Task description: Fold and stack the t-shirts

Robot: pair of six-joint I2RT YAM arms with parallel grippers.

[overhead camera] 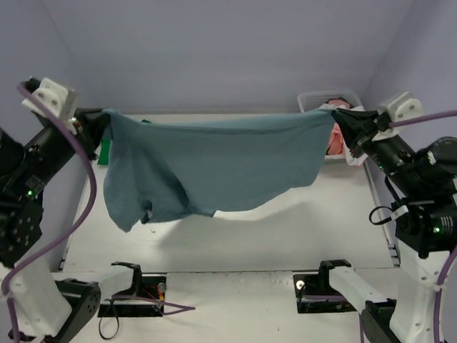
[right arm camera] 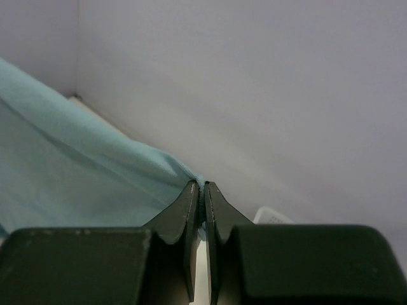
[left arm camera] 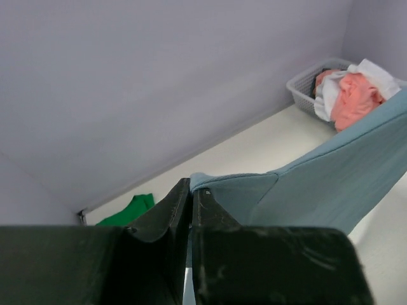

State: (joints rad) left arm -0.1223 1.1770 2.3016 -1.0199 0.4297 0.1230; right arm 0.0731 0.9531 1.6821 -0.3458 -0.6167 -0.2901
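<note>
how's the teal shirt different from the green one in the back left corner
Colour: the teal shirt is dusty blue-green, the green shirt bright green. Pose: the teal shirt hangs spread in the air, pinched by the left gripper and right gripper; the green shirt lies on the table, unheld. The teal shirt shows nearly whole, the green shirt only partly. Both are soft cloth.
</note>
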